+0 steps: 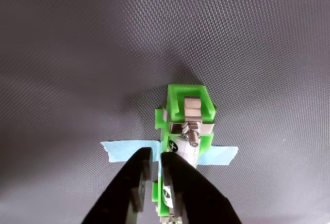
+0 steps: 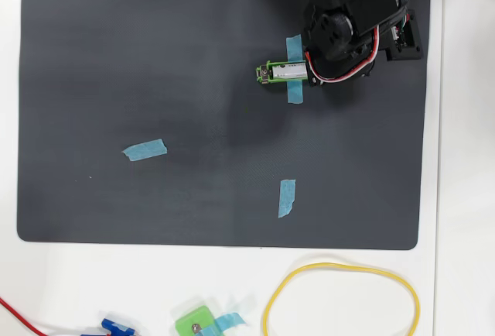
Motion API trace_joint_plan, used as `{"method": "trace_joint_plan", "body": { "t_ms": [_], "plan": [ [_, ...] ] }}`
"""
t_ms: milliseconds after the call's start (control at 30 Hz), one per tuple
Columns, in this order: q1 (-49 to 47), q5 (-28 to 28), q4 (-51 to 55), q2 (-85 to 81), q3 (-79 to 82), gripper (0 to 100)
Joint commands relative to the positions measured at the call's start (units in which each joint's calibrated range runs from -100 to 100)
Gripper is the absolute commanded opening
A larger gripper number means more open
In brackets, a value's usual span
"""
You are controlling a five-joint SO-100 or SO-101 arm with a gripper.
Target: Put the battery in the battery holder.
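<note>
**Battery seated in the taped-down holder, fingers nearly together above it**

Wrist view: the battery holder stands in the lower centre of the frame, its long axis running up and down the picture. A silver contact and screw sit at its upper end. A strip of blue tape crosses it from left to right and sticks to the dark mat, most likely so the frame cannot slide when something is pushed into it. The battery lies inside the frame, its white body with dark print showing just below the contact. The gripper enters from the bottom edge. Its 2 black fingers are drawn close, with only a narrow slit between them, and nothing sits in that slit. The right finger overlaps the battery in the picture; I cannot tell whether it presses on it or hangs above.

Overhead view: the holder is in the upper middle of the mat, lying left to right, with the tape crossing it top to bottom. The arm covers its right end. 2 more strips of tape, at left of centre and lower centre, lie well apart from it. The insertion looks finished or very nearly so.
</note>
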Motion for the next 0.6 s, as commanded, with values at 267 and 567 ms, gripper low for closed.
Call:
{"method": "trace_joint_plan", "body": {
  "t_ms": [267,567],
  "plan": [
    [-3.49,1.03,-0.71,-4.58,3.58,0],
    [-5.56,8.02,-6.57,-25.30,16.36,0]
  ]
}}
